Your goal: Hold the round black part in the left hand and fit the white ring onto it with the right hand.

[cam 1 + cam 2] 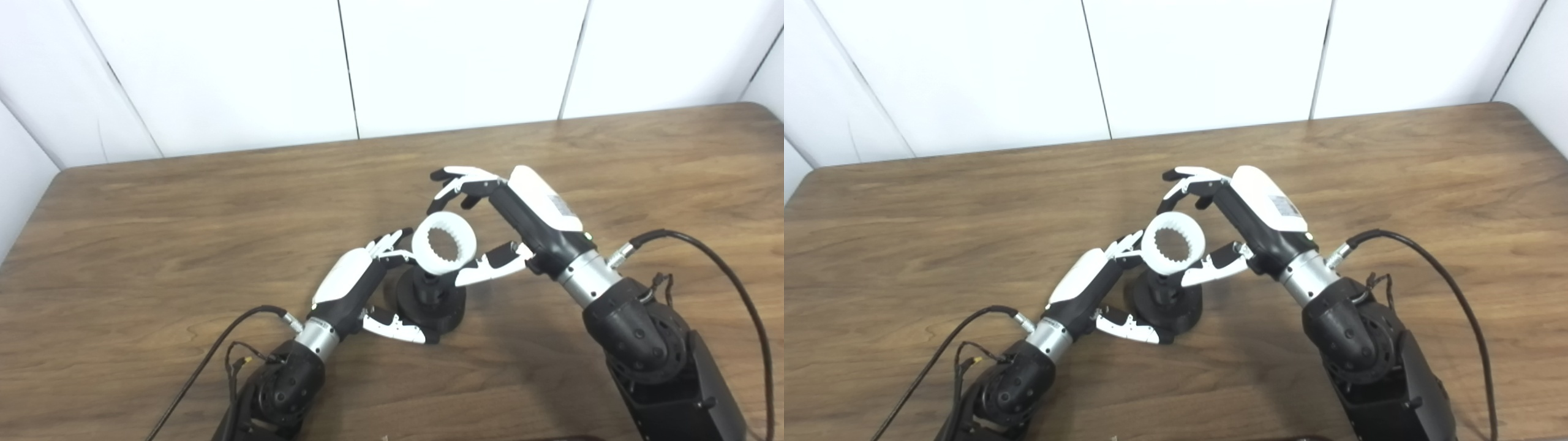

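Observation:
The round black part [436, 306] stands on the wooden table [184, 245], a short post rising from its wide base. My left hand [350, 283] is shut on it, thumb along the front of the base and fingers reaching behind the post. Just above the post, the white ring [422, 250] with a toothed inner edge sits tilted towards the camera. My right hand [520, 214] grips the ring, thumb against its lower right rim and one fingertip at its top edge. Whether the ring touches the post is hidden.
Black cables trail from both wrists: one [723, 269] loops on the right, another [208, 361] runs off the front left. White wall panels [429, 61] stand behind the table's far edge.

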`<move>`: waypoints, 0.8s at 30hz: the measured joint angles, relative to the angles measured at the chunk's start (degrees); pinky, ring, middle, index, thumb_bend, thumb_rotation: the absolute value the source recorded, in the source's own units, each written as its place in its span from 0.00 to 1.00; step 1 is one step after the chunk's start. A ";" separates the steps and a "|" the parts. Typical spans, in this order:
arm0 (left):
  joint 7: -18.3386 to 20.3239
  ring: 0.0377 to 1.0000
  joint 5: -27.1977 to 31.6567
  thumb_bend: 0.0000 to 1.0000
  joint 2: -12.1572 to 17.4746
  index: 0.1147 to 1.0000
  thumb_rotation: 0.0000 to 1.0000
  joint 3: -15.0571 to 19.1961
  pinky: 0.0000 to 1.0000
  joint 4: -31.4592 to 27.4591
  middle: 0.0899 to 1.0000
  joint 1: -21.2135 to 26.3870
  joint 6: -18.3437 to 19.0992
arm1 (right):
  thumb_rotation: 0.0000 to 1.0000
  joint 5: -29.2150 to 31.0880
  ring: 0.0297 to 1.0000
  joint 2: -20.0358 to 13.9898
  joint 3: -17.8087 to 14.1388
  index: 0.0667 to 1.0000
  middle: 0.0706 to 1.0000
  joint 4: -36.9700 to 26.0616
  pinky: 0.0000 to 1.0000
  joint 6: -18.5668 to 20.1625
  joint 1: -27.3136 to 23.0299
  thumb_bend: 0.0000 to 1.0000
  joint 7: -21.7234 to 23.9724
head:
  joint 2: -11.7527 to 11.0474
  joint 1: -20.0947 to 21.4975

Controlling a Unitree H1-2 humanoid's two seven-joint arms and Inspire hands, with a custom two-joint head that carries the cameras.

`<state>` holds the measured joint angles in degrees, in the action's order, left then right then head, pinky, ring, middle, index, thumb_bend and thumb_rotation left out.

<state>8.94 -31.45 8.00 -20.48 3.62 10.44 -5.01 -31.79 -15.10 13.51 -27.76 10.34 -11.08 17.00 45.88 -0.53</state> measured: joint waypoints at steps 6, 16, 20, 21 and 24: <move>-0.01 1.00 -0.01 0.98 -0.01 0.57 0.37 0.02 1.00 0.00 1.00 0.01 0.02 | 0.15 0.11 0.79 0.12 0.77 0.46 0.82 0.00 0.67 0.04 1.98 0.52 0.65 | 0.09 0.00; 0.00 1.00 0.00 0.98 -0.05 0.57 0.36 0.03 1.00 -0.01 1.00 0.00 0.02 | 0.15 0.38 0.80 0.10 1.04 0.46 0.83 0.00 0.69 0.06 2.79 0.52 1.77 | 0.53 0.26; 0.04 1.00 0.03 0.98 -0.04 0.57 0.36 0.05 1.00 -0.04 1.00 0.00 0.02 | 0.15 0.10 0.81 -0.01 1.03 0.46 0.84 0.00 0.70 0.06 3.20 0.52 1.77 | 0.53 0.70; 0.07 1.00 0.03 0.98 -0.04 0.57 0.37 0.05 1.00 -0.08 1.00 -0.01 0.05 | 0.15 0.04 0.81 -0.01 1.03 0.46 0.84 0.01 0.70 0.05 3.31 0.52 1.78 | 0.62 0.70; 0.27 1.00 0.03 0.98 -0.04 0.57 0.37 0.05 1.00 -0.26 1.00 -0.01 0.29 | 0.15 0.00 0.81 -0.07 1.03 0.46 0.84 0.16 0.70 0.05 3.53 0.52 1.79 | 0.70 0.70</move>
<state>9.20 -31.42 7.97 -20.43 3.36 10.43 -4.72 -31.80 -15.17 14.54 -27.59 10.39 -7.55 18.78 46.58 0.18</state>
